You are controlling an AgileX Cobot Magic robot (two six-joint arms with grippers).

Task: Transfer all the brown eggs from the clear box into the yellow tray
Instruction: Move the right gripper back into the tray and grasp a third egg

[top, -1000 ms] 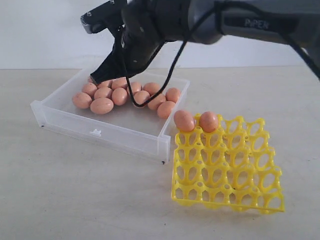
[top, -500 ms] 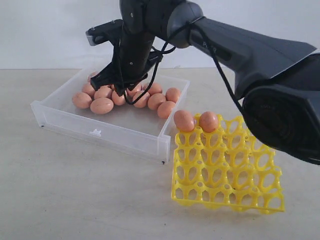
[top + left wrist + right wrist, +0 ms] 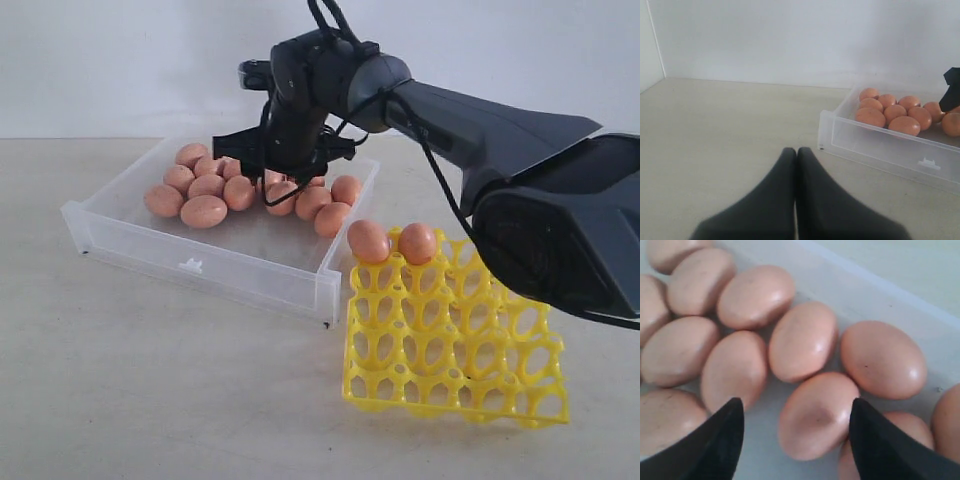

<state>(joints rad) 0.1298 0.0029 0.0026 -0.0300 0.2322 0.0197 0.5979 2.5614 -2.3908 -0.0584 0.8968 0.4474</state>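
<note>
Several brown eggs (image 3: 205,211) lie clustered in the clear box (image 3: 200,265) at the left. Two more eggs (image 3: 368,241) (image 3: 417,243) sit in back cells of the yellow tray (image 3: 450,350) at the right. My right gripper (image 3: 283,172) hangs low over the eggs in the box. In the right wrist view the right gripper (image 3: 796,407) is open, and one egg (image 3: 817,415) lies between its black fingertips (image 3: 730,430), not squeezed. My left gripper (image 3: 796,151) is shut and empty above the bare table, short of the box's (image 3: 880,150) near corner.
The pale table (image 3: 150,380) runs in front of the box and the tray. The tray stands close to the box's right front corner. A white wall (image 3: 100,60) closes the back. The right arm (image 3: 500,120) reaches in from the right above the tray's back edge.
The right gripper has gone from shut to open. It has swung round and come down over the eggs in the middle of the box. Eggs and tray have not moved.
</note>
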